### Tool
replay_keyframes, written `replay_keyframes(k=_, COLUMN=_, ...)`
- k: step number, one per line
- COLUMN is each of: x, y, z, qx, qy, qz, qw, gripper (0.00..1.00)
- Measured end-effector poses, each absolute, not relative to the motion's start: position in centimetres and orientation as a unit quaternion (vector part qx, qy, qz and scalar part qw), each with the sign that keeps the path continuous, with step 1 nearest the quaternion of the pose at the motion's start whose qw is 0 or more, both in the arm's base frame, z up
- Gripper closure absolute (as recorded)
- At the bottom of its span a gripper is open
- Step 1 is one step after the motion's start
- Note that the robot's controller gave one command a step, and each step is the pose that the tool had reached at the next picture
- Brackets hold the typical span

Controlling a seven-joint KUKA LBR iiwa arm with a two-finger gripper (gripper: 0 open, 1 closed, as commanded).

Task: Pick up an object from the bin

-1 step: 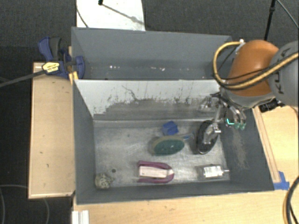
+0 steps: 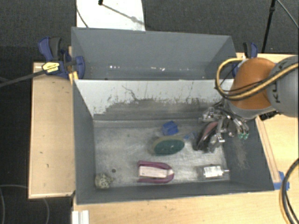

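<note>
**Gripper low in the right of the bin, a dark reddish object at its fingers**

The gripper point(image 2: 204, 143) hangs low over the right part of the bin point(image 2: 140, 101) floor, beneath the arm's orange cover point(image 2: 250, 85). Its dark parts merge against the grey metal, so I cannot tell whether it is spread or pressed together, but a dark oblong object with a reddish face can be seen between its fingers.

By my reading, the step in hand is the approach to a grasp; the lift is not yet done.

Past that object is a dark green oval piece point(image 2: 168, 146), lying flat near the middle of the floor, to the left of the gripper and apart from it. A small white and silver piece point(image 2: 214, 172) lies near the front wall, a little in front of the gripper. A small blue piece point(image 2: 169, 127) sits just behind the green oval.

Farther off, a purple and white piece point(image 2: 155, 171) lies by the front wall, and a speckled grey ball point(image 2: 103, 181) rests in the front left corner.

If the green oval is the target, the next move calls for a short shift leftward to straddle it before closing. Its low, rounded shape may let it slip out.
</note>
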State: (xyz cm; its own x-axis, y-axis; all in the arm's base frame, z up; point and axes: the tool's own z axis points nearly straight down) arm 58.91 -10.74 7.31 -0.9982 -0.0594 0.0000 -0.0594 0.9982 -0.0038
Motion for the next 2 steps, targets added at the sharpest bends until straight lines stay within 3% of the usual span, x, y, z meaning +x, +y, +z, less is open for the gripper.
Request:
replay_keyframes(k=1, x=59.1, y=-10.4, z=7.4, qx=-0.032, qy=0.999, qz=-0.001, qw=0.006, gripper=1.00)
replay_keyframes(k=2, x=59.4, y=-9.4, z=28.4, qx=-0.137, qy=0.991, qz=-0.002, qw=0.006, gripper=1.00)
